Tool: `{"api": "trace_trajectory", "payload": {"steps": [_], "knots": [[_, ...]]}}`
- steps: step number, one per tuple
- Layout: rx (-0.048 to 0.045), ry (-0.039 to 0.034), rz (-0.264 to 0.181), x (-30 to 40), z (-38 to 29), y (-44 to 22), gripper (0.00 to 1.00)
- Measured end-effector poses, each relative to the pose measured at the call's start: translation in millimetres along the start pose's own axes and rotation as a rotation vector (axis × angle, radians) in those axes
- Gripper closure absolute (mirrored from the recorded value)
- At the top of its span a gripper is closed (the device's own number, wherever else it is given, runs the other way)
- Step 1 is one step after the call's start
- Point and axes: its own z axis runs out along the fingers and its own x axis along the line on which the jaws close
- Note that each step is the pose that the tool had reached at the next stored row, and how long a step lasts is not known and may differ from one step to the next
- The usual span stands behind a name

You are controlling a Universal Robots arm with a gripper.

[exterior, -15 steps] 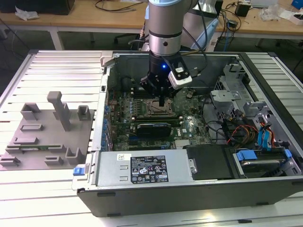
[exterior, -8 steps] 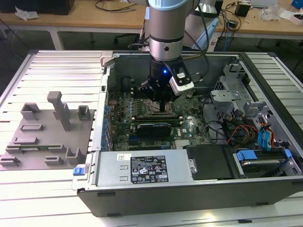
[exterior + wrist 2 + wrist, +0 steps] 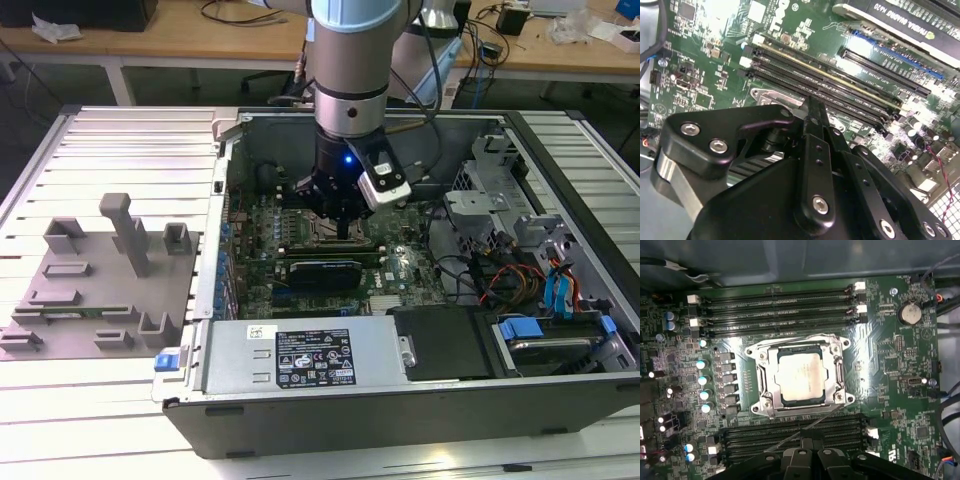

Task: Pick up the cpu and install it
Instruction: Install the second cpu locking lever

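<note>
Small-print white label point(image 3: 312, 358) on power supply point(image 3: 235, 378), white lettering point(image 3: 900, 22) on graphics card point(image 3: 940, 31)

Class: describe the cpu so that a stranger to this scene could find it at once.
Start at the green motherboard in the first wrist view. Between its two banks of long black memory slots sits a silver metal socket frame. The cpu is the flat, pale square plate inside it.
</note>
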Motion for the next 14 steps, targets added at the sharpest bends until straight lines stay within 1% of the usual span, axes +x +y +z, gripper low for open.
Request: {"api": "trace_trajectory", "payload": {"steps": [2, 4, 6, 9, 11, 14], "knots": [[-0.0112, -0.0010, -0.010, 0.2, 0.3, -0.1, 0.89], [-0.0191, -0.0015, -0.022, 0.6, 0.5, -0.4, 0.89], [-0.0204, -0.0018, -0.034, 4.1, 1.3, -2.0, 0.89], [-0.0211, -0.0020, -0.048, 6.0, 2.9, -2.7, 0.89], [-0.0221, -0.0025, -0.066, 6.3, 4.8, -3.0, 0.89], [-0.0231, -0.0029, -0.083, 6.4, 5.9, -3.0, 0.89]]}}
